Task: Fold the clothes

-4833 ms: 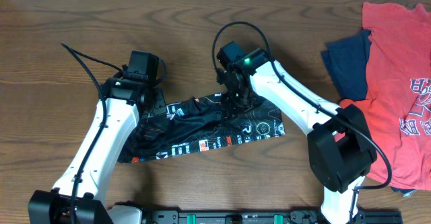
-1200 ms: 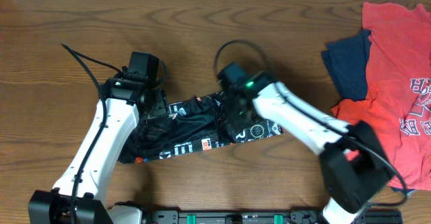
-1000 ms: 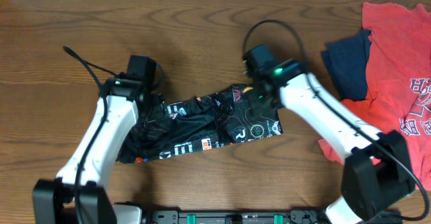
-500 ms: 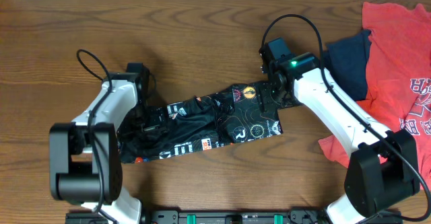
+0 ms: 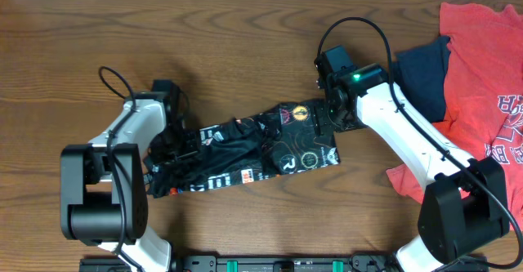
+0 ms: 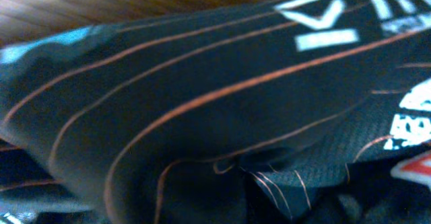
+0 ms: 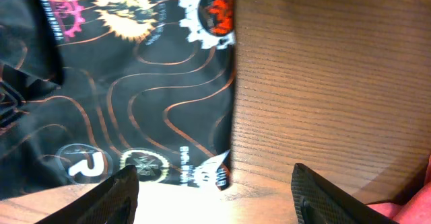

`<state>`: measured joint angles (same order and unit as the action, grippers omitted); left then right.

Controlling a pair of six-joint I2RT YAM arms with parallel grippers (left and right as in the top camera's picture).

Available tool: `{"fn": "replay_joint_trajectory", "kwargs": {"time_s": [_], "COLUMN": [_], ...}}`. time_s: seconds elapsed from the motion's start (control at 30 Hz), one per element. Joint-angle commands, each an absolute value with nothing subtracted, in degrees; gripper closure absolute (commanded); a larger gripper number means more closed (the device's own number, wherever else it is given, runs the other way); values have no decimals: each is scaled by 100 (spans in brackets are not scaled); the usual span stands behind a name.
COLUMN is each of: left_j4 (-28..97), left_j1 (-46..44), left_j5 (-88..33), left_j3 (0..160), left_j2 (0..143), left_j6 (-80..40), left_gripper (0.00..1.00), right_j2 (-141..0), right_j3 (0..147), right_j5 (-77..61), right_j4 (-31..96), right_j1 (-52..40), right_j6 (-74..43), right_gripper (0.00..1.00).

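Jersey [image 5: 245, 149]: one, with one red T-shirt [image 5: 482, 76], one navy garment [image 5: 423, 80] nearby.

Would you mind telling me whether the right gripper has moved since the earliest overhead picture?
Yes. The right gripper has shifted from the middle of the jersey to its end, closer to the navy garment.

Robot lab: wooden table [image 5: 245, 43], paired arms [image 5: 409, 141]
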<state>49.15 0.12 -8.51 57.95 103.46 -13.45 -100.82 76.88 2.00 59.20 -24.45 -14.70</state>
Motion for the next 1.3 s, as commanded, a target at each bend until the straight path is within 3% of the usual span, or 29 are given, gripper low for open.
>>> {"fn": "replay_joint_trajectory", "kwargs": {"time_s": [0.0,0.2,0.23,0.33,0.4,0.6,0.73,0.9,1.0,1.27], "left_j4": [4987,5068,5070,5140,5260,5588,5341,5236,5083,4899], "left_j1": [464,1216,1297,1444,1485,1647,1793,2110,2335,2495], "left_j5": [-126,69,69,71,78,762,1256,1573,1540,36], "left_j3": [6110,6613,6626,6626,6652,7046,7070,7004,6875,6829], "left_j2": [10501,10501,10501,10501,10477,10099,9904,9977,10047,10237], "left_j6": [-1288,-1267,-1267,-1234,-1131,-1120,-1120,-1118,-1116,-143], "left_gripper": [81,81,78,41,34,29,16,14,14,14], "right_j2": [-10051,-10051,-10051,-10051,-10051,-10051,-10051,-10051,-10051,-10051], "right_j3": [7708,7708,7708,7708,7708,7708,7708,7708,7708,7708], "right_j5": [281,283,283,322,325,325,320,322,322,327], "right_j4": [5924,5933,5933,5922,5920,5920,5940,6027,6027,6003], "right_j1": [-2386,-2383,-2383,-2383,-2383,-2379,-2364,-2364,-2364,-2364], "right_j6": [-1562,-1562,-1562,-1562,-1562,-1562,-1566,-1566,-1566,-1564], "right_gripper": [29,30,29,29,29,29,29,29,28,28]}}
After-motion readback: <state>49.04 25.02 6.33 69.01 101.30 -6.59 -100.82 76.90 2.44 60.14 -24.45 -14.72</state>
